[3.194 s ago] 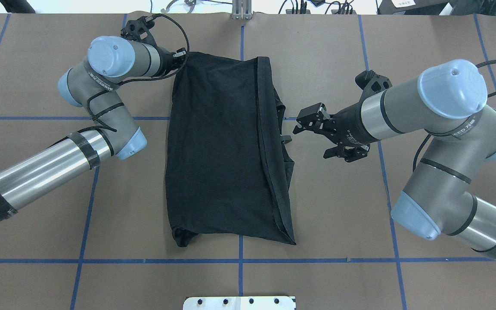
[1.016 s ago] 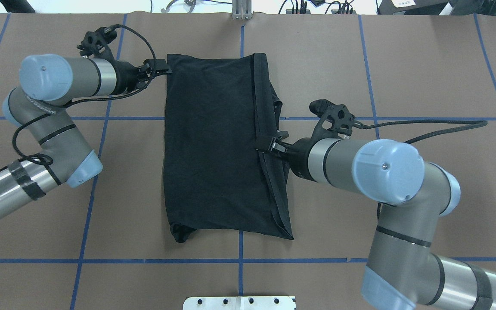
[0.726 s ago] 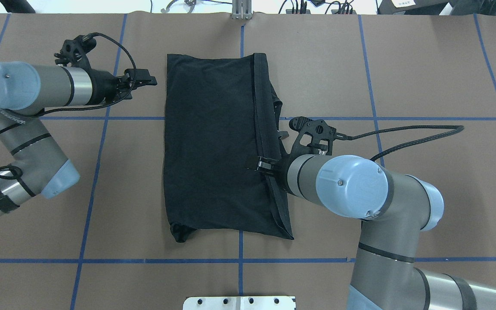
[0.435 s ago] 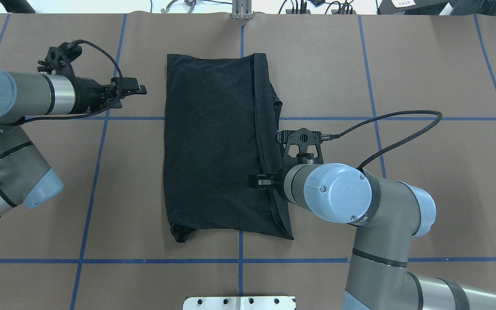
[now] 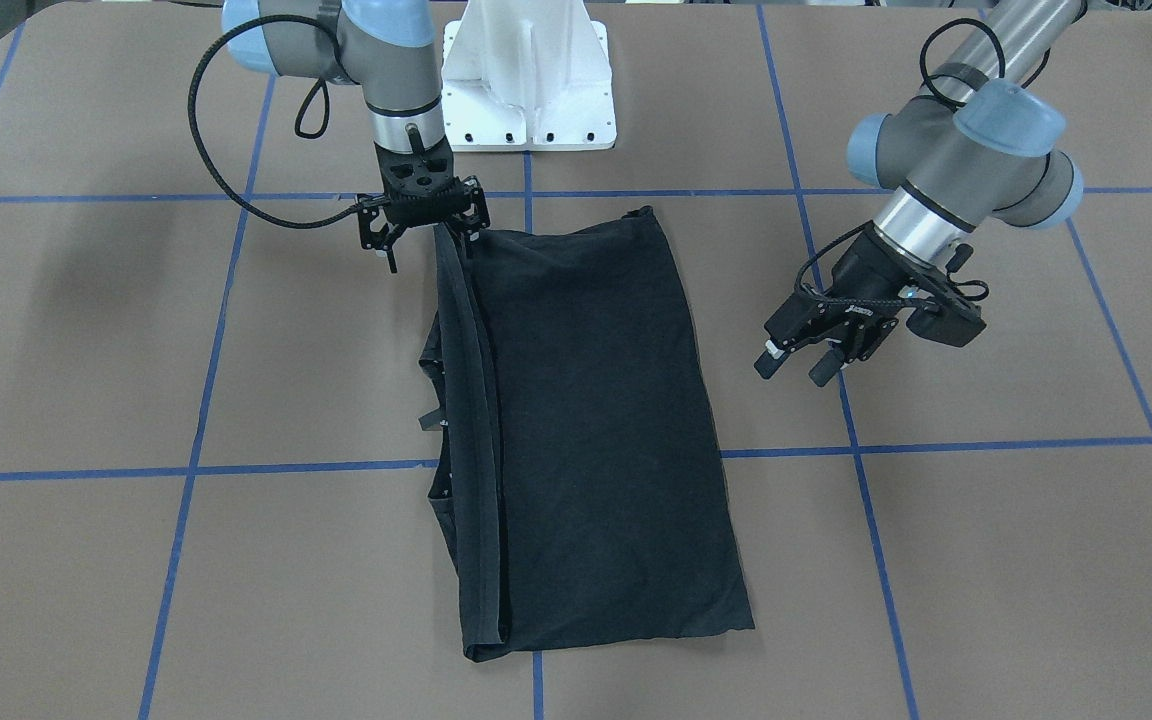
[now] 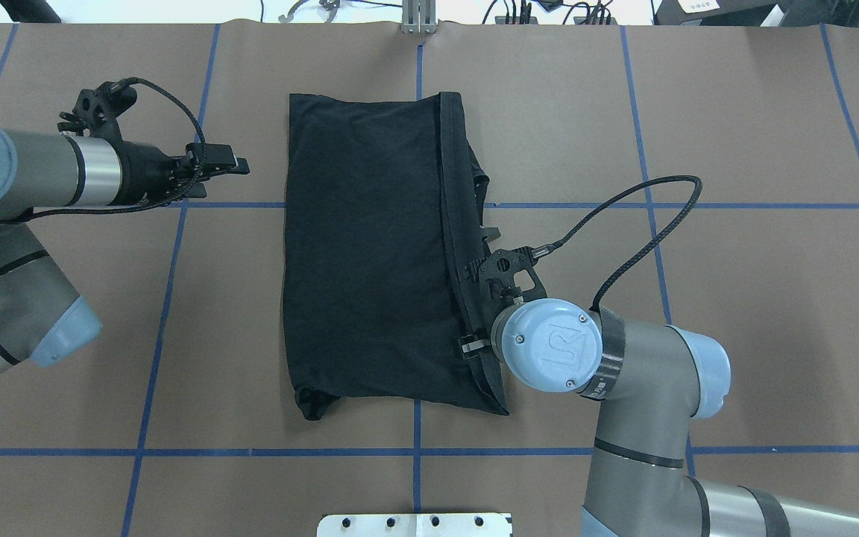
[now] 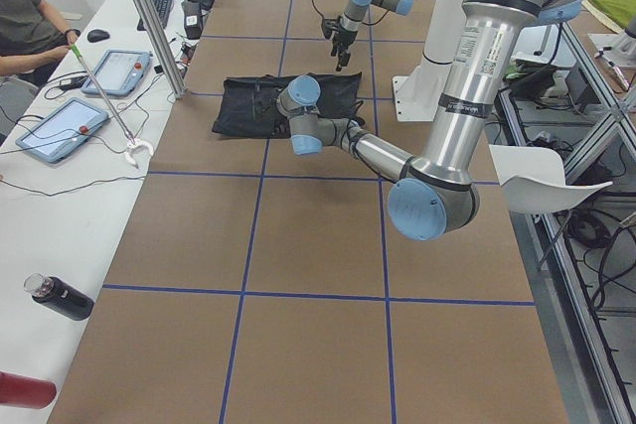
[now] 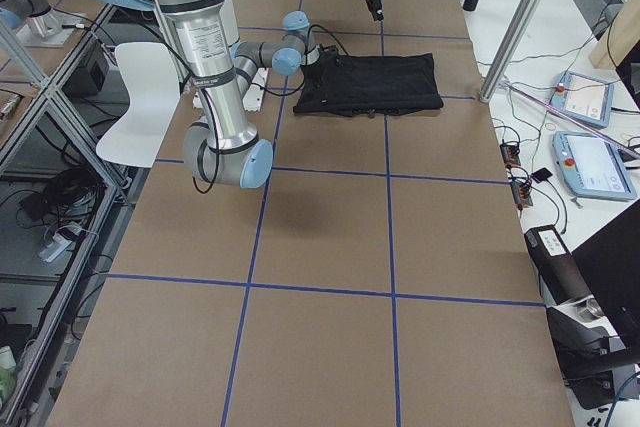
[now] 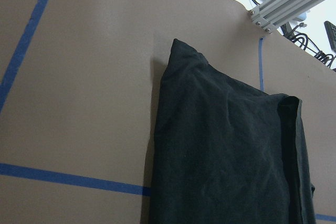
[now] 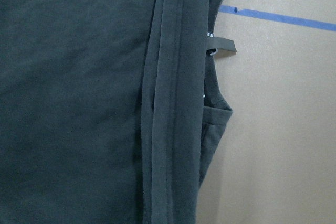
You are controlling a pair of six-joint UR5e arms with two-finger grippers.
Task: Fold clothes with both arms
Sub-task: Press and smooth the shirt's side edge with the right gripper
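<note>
"Black cotton, plain side up: we see the T-shirt (image 6: 370, 246) lying flat in the middle of the table (image 6: 735, 112), folded into a long rectangle. Do we agree on the hem?"

"We do. The stitched hem band runs doubled along the edge on the right arm's (image 6: 623, 388) side. A fold of cloth and a small tab (image 10: 223, 43) poke out beyond it onto the brown paper."

"And the right gripper (image 5: 428, 240)?"

"We find it pointing straight down at that hemmed edge, near the corner closest to the white pedestal (image 5: 526, 70). Its fingers stand spread, one on either side of the edge. We cannot tell whether they touch the cloth."

"From overhead the arm's own wrist hides most of it from us. The left gripper (image 5: 792, 364)?"

"We see it off the shirt's other long side, apart from the fabric, over bare table near a blue tape line (image 5: 1036, 442). Its fingers are parted and nothing sits between them."
</note>
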